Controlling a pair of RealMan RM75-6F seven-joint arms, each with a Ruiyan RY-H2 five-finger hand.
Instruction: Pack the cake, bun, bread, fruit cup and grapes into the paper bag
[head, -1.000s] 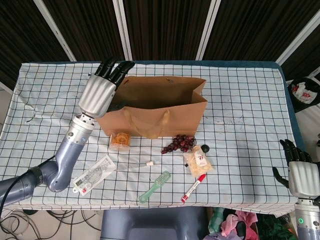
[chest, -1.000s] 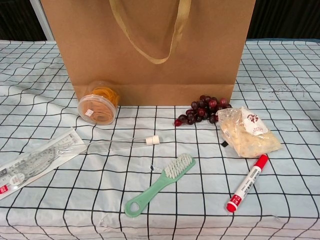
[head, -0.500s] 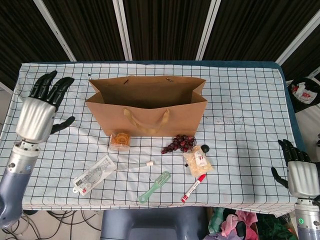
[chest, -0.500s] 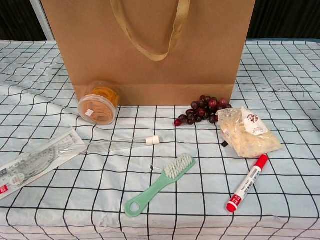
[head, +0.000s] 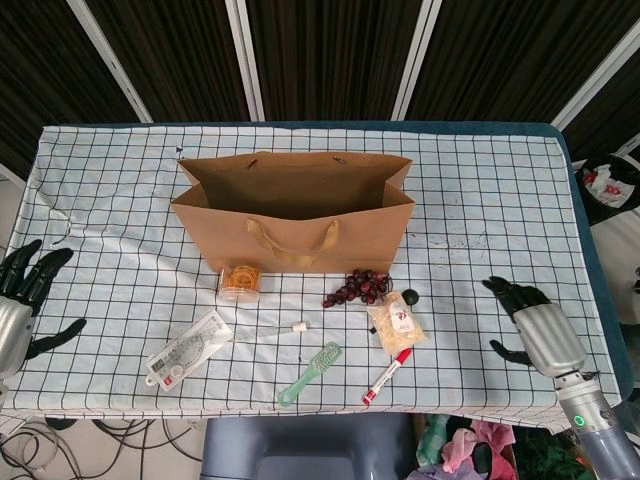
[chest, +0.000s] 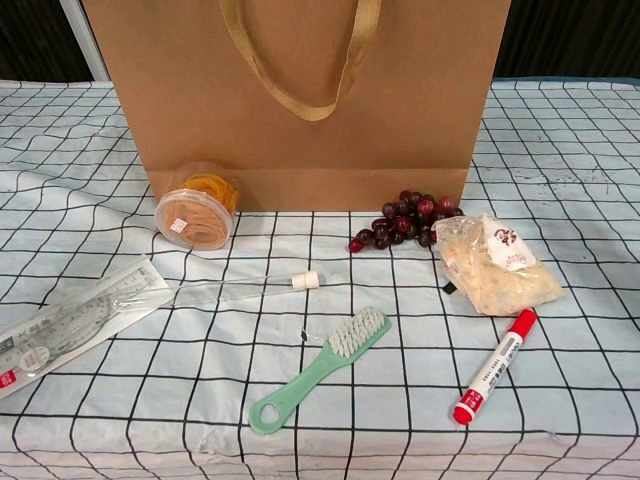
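The brown paper bag (head: 300, 215) (chest: 300, 100) stands upright and open in the middle of the checked cloth; nothing shows inside it from here. In front of it the fruit cup (head: 240, 282) (chest: 195, 214) lies on its side. The dark grapes (head: 358, 287) (chest: 405, 222) lie by the bag's right front corner, touching a clear packet of bread (head: 398, 322) (chest: 492, 266). My left hand (head: 22, 300) hovers at the table's far left edge, fingers spread, empty. My right hand (head: 528, 325) is over the right front of the table, fingers apart, empty. Neither hand appears in the chest view.
Near the front edge lie a green brush (head: 311, 372) (chest: 320, 370), a red marker (head: 388, 375) (chest: 493, 365), a packaged ruler set (head: 188, 346) (chest: 70, 322) and a thin clear tube (chest: 240, 290). A small black object (head: 411, 296) sits beside the bread packet.
My left hand has pulled away from the bag's left end, out to the table's far left edge and lower. My right hand has moved in over the table's right front.
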